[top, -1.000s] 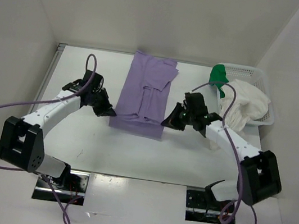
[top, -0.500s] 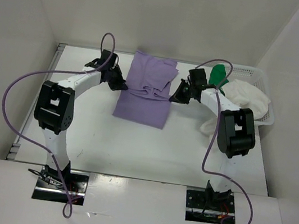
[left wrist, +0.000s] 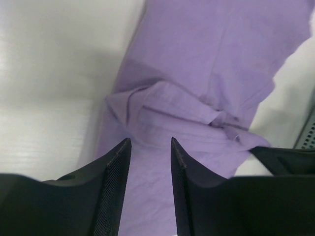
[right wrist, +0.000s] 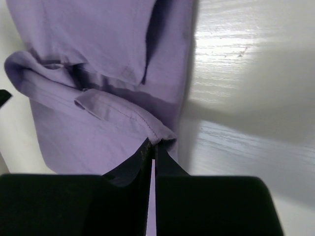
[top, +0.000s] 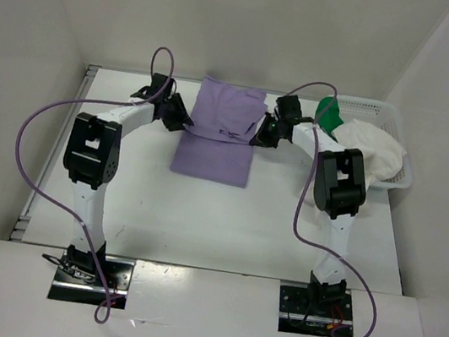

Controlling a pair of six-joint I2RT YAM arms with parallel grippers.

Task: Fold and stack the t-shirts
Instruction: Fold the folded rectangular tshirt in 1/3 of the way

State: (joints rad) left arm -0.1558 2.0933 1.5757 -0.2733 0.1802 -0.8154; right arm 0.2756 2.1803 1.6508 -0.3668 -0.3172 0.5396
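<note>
The lavender purple t-shirt (top: 214, 154) lies at the back middle of the table, with a bunched ridge of cloth across its middle. My left gripper (top: 182, 121) is at its left edge, open, with its fingertips over the purple cloth (left wrist: 211, 59) and nothing between them (left wrist: 147, 143). My right gripper (top: 257, 138) is at the shirt's right edge, shut (right wrist: 153, 143) on a stitched hem of the purple shirt (right wrist: 88, 44). The white t-shirt (top: 372, 153) spills over the basket. The bright green t-shirt (top: 329, 111) pokes out at the basket's left end.
The white mesh basket (top: 395, 119) stands at the back right, against the right wall. White walls close in the table (top: 198, 224) at the left, back and right. Both arms stretch far out, with purple cables arching above them.
Both grippers have moved from the shirt's near part to its middle at the far side. The shirt's near edge has drawn back and cloth has bunched between the grippers.
</note>
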